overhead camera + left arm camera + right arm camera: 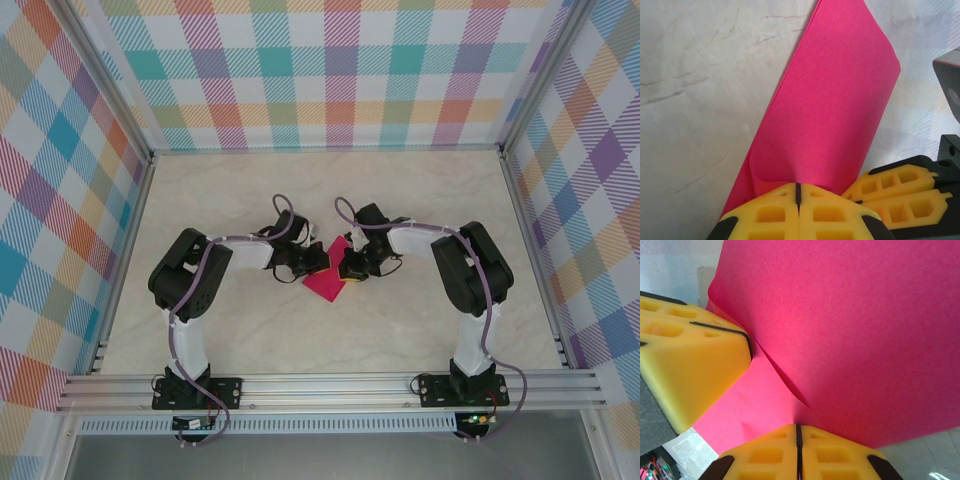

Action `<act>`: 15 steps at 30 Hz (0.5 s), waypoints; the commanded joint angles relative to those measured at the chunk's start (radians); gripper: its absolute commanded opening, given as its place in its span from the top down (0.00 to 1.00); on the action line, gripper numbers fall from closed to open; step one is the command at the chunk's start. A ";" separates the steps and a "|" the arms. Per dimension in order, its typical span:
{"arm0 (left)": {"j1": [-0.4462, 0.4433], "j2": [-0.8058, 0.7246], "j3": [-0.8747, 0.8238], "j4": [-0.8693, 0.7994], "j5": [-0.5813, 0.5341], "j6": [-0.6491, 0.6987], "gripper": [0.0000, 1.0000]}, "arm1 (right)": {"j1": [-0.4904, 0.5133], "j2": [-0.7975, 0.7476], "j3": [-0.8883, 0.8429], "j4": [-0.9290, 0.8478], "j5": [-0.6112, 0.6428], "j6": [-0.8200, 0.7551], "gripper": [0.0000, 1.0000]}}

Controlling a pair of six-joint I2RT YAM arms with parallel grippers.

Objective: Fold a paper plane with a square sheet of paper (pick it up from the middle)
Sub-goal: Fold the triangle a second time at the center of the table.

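From the overhead camera the square sheet of paper [326, 280] is a small pink patch. Its upper part sits under the left gripper [314, 262] and the right gripper [348, 268], and I can't make out any crease from there. On the left wrist camera the sheet runs off the top edge, and its near end vanishes between the pressed-together fingers [775, 210] — themselves cut by the bottom edge. On the right wrist camera the paper overflows top and right — its lower layer is mostly covered.
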 commanded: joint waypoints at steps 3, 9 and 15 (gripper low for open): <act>0.021 0.018 0.026 -0.090 -0.172 0.015 1.00 | -0.001 0.091 -0.043 -0.102 0.167 -0.026 0.89; 0.049 0.023 0.081 -0.165 -0.284 0.001 1.00 | -0.001 0.096 -0.042 -0.111 0.190 -0.026 0.89; 0.080 -0.002 0.107 -0.222 -0.319 0.041 1.00 | -0.001 0.093 -0.047 -0.104 0.192 -0.023 0.89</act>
